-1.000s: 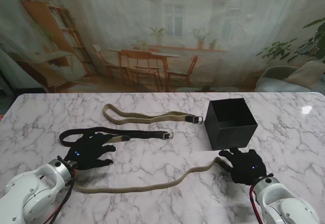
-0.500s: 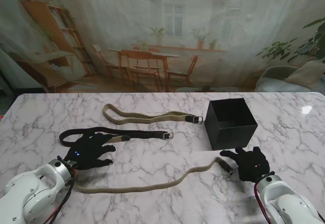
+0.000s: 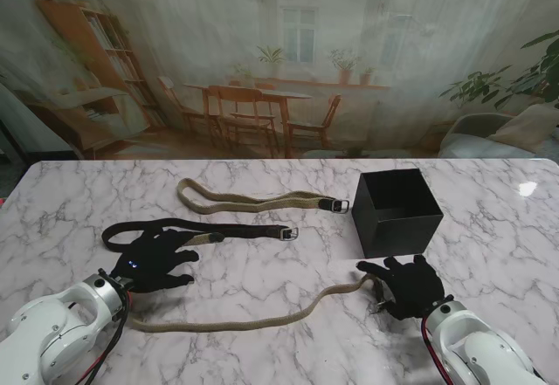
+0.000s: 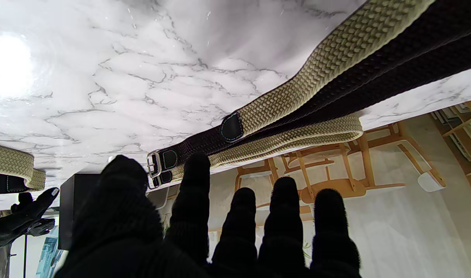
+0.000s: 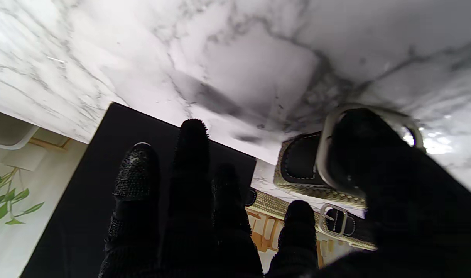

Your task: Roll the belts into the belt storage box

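Note:
A long tan woven belt [image 3: 253,319] lies across the near table, from beside my left arm to my right hand [image 3: 406,285]. That hand is open, fingers spread, and its thumb [image 5: 374,154] covers the belt's metal buckle [image 5: 327,154]. The black storage box [image 3: 397,212] stands just beyond it, open at the top. My left hand [image 3: 155,260] is open, held just above the table at the near side of a black belt [image 3: 244,229] with a tan tail [image 4: 328,54]. A second tan belt [image 3: 253,199] lies farther back.
The marble table [image 3: 288,267] reaches a far edge at a printed room backdrop. In the left wrist view the black belt's buckle [image 4: 154,164], the box [image 4: 71,204] and my right hand [image 4: 23,220] show past the fingers.
My right hand has moved left onto the buckle end of the long tan belt, and that end has shifted slightly left. My left hand has stayed still.

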{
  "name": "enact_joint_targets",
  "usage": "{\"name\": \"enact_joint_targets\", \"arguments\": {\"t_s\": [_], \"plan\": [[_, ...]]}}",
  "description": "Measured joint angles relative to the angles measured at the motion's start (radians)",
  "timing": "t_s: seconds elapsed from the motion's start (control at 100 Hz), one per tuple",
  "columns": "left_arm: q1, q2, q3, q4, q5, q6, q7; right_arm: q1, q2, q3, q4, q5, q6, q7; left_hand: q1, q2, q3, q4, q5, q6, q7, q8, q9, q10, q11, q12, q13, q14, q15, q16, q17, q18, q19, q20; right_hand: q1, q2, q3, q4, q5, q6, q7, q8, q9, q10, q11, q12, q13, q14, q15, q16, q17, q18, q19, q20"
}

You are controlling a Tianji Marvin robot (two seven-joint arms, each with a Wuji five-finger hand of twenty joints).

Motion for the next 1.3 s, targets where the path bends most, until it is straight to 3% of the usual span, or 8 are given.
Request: {"name": "enact_joint_targets", "arguments": {"t_s": [0.3, 0.4, 0.48, 0.73, 0.87, 0.99, 1.1, 1.3], "plan": [[0.0, 0.0, 0.002, 0.002, 0.0, 0.002, 0.0, 0.062, 0.002, -0.073, 0.035, 0.056, 0.012, -0.003, 0.0, 0.0, 0.0, 0.0, 0.0, 0.0, 0.0, 0.0, 0.0, 0.0, 0.0, 0.0, 0.0, 0.0, 0.0, 0.0, 0.0, 0.0, 0.0, 0.0, -0.001, 0.013, -0.019, -0.032, 0.339, -0.065, 0.441, 0.284, -0.013, -0.026, 0.0, -0.001, -0.143, 0.014, -0.049, -0.059, -0.078, 0.002, -0.079, 0.0], [0.0, 0.0, 0.002, 0.002, -0.001, 0.002, 0.0, 0.068, -0.001, -0.084, 0.055, 0.078, 0.014, -0.064, 0.0, 0.0, 0.0, 0.0, 0.0, 0.0, 0.0, 0.0, -0.001, 0.0, 0.0, 0.0, 0.0, 0.0, 0.0, 0.0, 0.0, 0.0, 0.0, 0.0, 0.041, 0.007, -0.065, -0.127, 0.426, -0.101, 0.64, 0.26, 0.132, -0.091, 0.011, 0.001, -0.138, 0.015, -0.067, -0.075, -0.076, 0.015, -0.086, -0.014], [0.0, 0.0, 0.002, 0.001, -0.004, 0.0, 0.0, 0.07, -0.005, -0.09, 0.063, 0.107, 0.013, -0.082, 0.0, 0.0, 0.0, 0.0, 0.0, 0.0, 0.0, 0.0, -0.001, 0.0, 0.0, 0.0, 0.0, 0.0, 0.0, 0.0, 0.0, 0.0, 0.0, 0.0, 0.04, 0.007, -0.065, -0.128, 0.468, -0.101, 0.687, 0.243, 0.26, -0.112, 0.046, 0.032, -0.087, 0.014, -0.067, -0.075, -0.052, 0.024, -0.092, -0.015], [-0.02, 0.0, 0.024, -0.017, -0.069, -0.001, -0.045, 0.08, -0.012, -0.112, 0.081, 0.129, 0.034, -0.106, 0.0, 0.0, 0.0, 0.0, 0.0, 0.0, 0.0, 0.0, -0.001, 0.002, 0.0, 0.0, 0.0, 0.0, 0.0, 0.0, 0.0, 0.0, 0.0, 0.0, 0.089, 0.03, -0.05, -0.143, 0.538, 0.01, 0.676, 0.001, 0.666, -0.128, 0.176, 0.165, 0.051, -0.041, -0.067, -0.076, 0.0, 0.026, -0.084, -0.042], [-0.062, -0.001, 0.076, -0.015, -0.1, 0.03, -0.059, 0.083, -0.017, -0.118, 0.092, 0.147, 0.037, -0.138, 0.0, 0.0, 0.0, 0.0, 0.0, 0.0, 0.0, 0.0, -0.001, 0.002, 0.0, 0.0, 0.0, 0.0, 0.0, 0.0, 0.0, 0.0, 0.0, 0.0, 0.088, 0.061, 0.005, -0.113, 0.532, 0.13, 0.444, -0.059, 0.778, -0.128, 0.236, 0.198, 0.165, -0.059, -0.021, -0.048, 0.049, 0.026, -0.049, -0.06], [-0.109, -0.003, 0.139, 0.006, -0.146, 0.086, -0.064, 0.082, -0.021, -0.118, 0.092, 0.181, 0.036, -0.139, 0.0, 0.0, 0.0, 0.0, 0.0, 0.0, 0.0, 0.0, -0.001, 0.002, 0.0, 0.0, 0.0, 0.0, 0.0, 0.0, 0.0, 0.0, 0.0, 0.0, 0.088, 0.068, 0.024, -0.074, 0.319, 0.151, 0.346, -0.059, 0.847, -0.127, 0.275, 0.208, 0.277, -0.054, 0.054, -0.008, 0.112, 0.026, -0.013, -0.064], [-0.127, -0.011, 0.152, 0.018, -0.15, 0.087, -0.066, 0.085, -0.023, -0.127, 0.097, 0.194, 0.037, -0.147, 0.0, 0.0, 0.0, 0.0, 0.0, 0.001, 0.0, 0.0, -0.001, 0.002, 0.0, 0.0, 0.0, 0.001, 0.0, 0.0, 0.0, 0.0, 0.0, 0.0, 0.089, 0.079, 0.036, -0.055, 0.163, 0.073, 0.358, -0.058, 0.881, -0.125, 0.33, 0.217, 0.362, -0.032, 0.126, 0.024, 0.18, 0.026, 0.032, -0.064], [-0.128, -0.014, 0.161, 0.025, -0.151, 0.089, -0.064, 0.1, -0.026, -0.143, 0.127, 0.222, 0.011, -0.186, 0.0, 0.0, 0.0, 0.0, 0.0, 0.001, 0.0, 0.0, -0.001, 0.002, 0.0, 0.0, 0.0, 0.001, 0.0, 0.0, 0.0, 0.0, 0.0, 0.0, 0.15, 0.101, 0.046, -0.053, 0.189, -0.111, 0.396, -0.057, 0.89, -0.089, 0.342, 0.217, 0.406, -0.007, 0.167, 0.037, 0.219, 0.063, 0.047, -0.077]]}}
